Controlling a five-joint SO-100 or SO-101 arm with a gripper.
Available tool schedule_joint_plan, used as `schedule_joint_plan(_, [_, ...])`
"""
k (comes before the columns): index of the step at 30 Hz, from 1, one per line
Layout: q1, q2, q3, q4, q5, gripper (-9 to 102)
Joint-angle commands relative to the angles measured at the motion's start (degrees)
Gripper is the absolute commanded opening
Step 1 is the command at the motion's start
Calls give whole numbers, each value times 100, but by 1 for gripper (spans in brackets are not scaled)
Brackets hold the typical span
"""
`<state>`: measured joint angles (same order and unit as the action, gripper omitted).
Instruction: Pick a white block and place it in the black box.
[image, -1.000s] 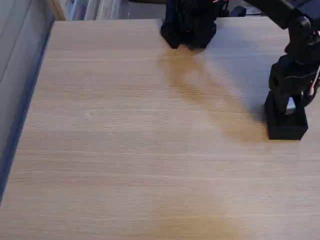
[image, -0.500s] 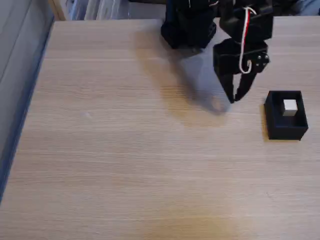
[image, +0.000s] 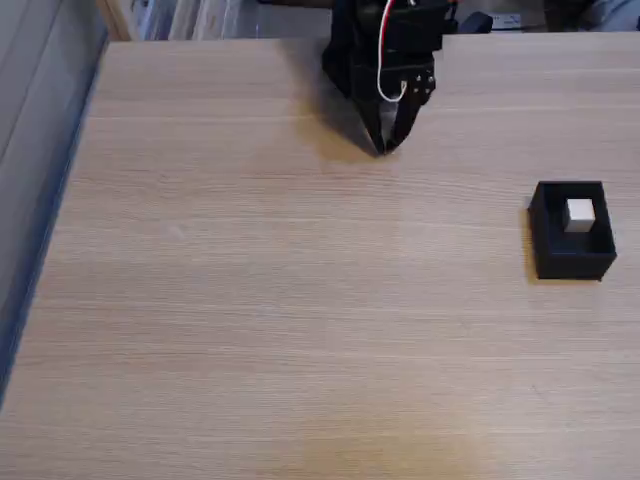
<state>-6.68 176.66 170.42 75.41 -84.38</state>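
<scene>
The white block lies inside the black box, which stands at the right side of the wooden table in the fixed view. My gripper hangs at the back middle of the table, close to the arm's base, far to the left of the box. Its two black fingers meet at the tips and nothing is held between them.
The wooden table stretches bare across the front and left. A grey-blue edge runs along the table's left side. Cluttered items sit beyond the back edge.
One second ago my gripper stood over the box with the block. It then lifted away, leaving the block in the box, and swung left and back toward the base.
</scene>
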Motion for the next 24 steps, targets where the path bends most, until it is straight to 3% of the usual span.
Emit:
schedule_joint_plan(1, [141, 580, 343, 0, -79, 0])
schedule_joint_plan(9, [325, 1424, 765, 132, -396, 0])
schedule_joint_plan(24, [475, 1424, 765, 176, -721, 5])
